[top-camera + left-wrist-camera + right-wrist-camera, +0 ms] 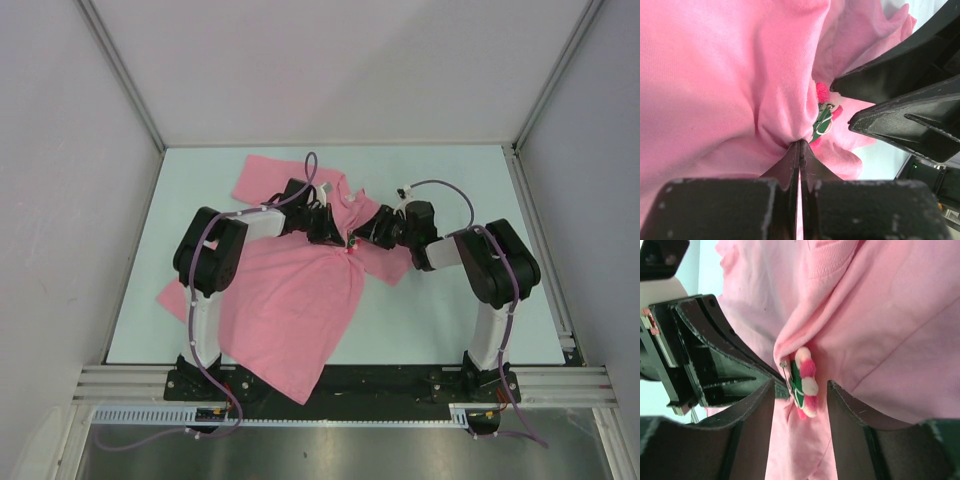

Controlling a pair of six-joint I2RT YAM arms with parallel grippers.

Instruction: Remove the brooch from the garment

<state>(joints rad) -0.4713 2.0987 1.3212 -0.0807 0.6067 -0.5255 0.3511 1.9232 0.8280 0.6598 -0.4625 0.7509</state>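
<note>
Clenched left gripper (800,145) pins our pink fabric T-shirt (715,75); mid-frame, released right gripper (801,386) straddles the pink flower brooch (805,375); we judge closing comes next.

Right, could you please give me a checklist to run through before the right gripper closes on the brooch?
1. Left gripper shut on T-shirt fold beside brooch: ok.
2. Right gripper open: ok.
3. Brooch sits between right fingers: ok.
4. Brooch's pin clasp released: cannot tell.
5. Fabric clear of right fingers: cannot tell.
</note>
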